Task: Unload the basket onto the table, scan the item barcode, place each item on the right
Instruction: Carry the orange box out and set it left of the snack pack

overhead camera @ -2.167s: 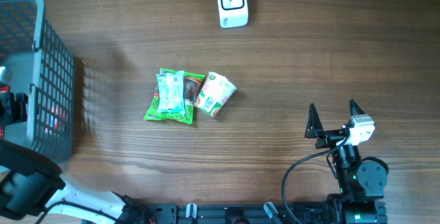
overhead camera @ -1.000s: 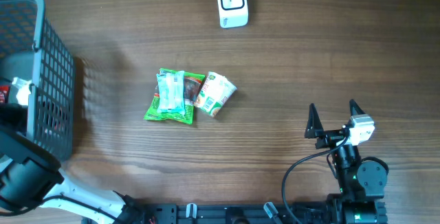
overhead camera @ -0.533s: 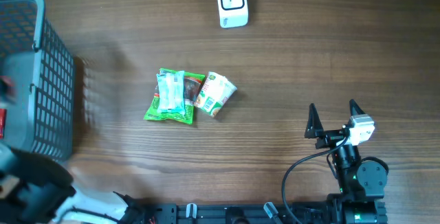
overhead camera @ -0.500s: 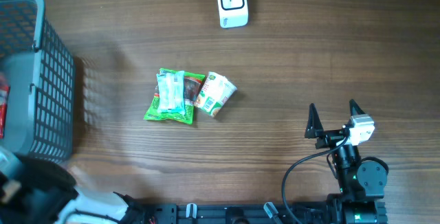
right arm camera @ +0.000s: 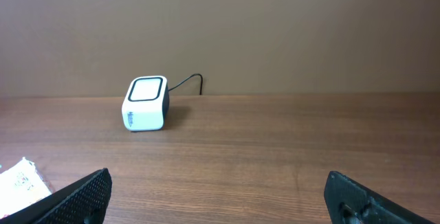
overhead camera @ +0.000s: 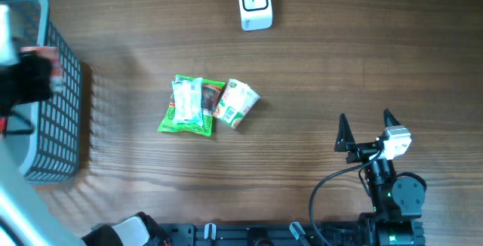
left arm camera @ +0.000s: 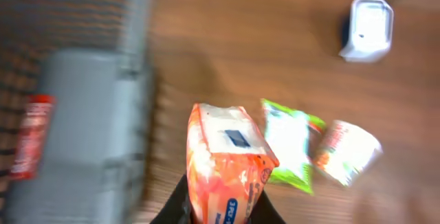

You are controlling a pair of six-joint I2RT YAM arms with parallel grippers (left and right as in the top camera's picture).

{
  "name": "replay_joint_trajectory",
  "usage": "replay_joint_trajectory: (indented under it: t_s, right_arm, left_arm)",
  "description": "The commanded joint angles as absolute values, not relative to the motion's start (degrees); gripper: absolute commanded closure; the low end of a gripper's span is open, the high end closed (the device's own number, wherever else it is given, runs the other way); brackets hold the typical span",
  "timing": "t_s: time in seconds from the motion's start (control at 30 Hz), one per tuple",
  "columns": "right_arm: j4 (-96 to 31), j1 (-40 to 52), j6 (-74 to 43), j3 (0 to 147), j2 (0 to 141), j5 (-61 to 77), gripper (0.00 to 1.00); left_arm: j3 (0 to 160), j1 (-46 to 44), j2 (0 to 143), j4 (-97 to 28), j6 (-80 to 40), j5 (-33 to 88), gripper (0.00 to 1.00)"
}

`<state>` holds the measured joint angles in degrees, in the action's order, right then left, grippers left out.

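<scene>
My left gripper (left arm camera: 221, 214) is shut on an orange packet (left arm camera: 223, 162), held up in the air beside the grey basket (left arm camera: 89, 128). From overhead the left gripper (overhead camera: 36, 71) hangs over the basket's (overhead camera: 56, 118) right wall, and only an edge of the orange packet (overhead camera: 47, 53) shows. The white barcode scanner (overhead camera: 254, 3) stands at the back of the table; the left wrist view has the scanner (left arm camera: 369, 28) at upper right. My right gripper (overhead camera: 368, 129) rests open and empty at the front right, with the scanner (right arm camera: 146, 104) far ahead of it.
A green packet (overhead camera: 189, 106) and a white-and-green packet (overhead camera: 236, 103) lie together mid-table. A red item (left arm camera: 31, 145) lies inside the basket. The scanner's black cable (right arm camera: 185, 82) runs off behind it.
My left gripper has shut on the orange packet and risen with it out of the basket, toward the basket's right wall. The right arm has not moved.
</scene>
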<state>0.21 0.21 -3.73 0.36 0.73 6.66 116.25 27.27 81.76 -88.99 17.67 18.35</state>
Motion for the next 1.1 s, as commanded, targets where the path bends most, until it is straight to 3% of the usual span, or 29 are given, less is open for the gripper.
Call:
replay_joint_trajectory:
  t_s: [0.0,0.27,0.5,0.67,1.07]
  right_arm:
    - [0.5,0.1,-3.1,0.3,0.4,7.5,0.00]
    - [0.5,0.1,-3.1,0.3,0.4,7.5,0.00]
    - [0.5,0.1,-3.1,0.3,0.4,7.5,0.00]
    - [0.5,0.1,-3.1,0.3,0.4,7.5,0.00]
    - [0.5,0.1,-3.1,0.3,0.4,7.5,0.00]
  left_arm:
    - [110.8,18.7,83.2,-88.2,12.9,18.6,0.92]
    - [86.2,6.7,83.5,-70.5,6.9,9.5,0.92]
    - [62.3,3.2,84.9,-47.2,7.1,5.6,0.91]
    - [54.2,3.0,88.5,-34.4,8.7,5.5,0.92]
    - [54.2,-0.1,95.5,-33.0,8.7,18.3,0.87]
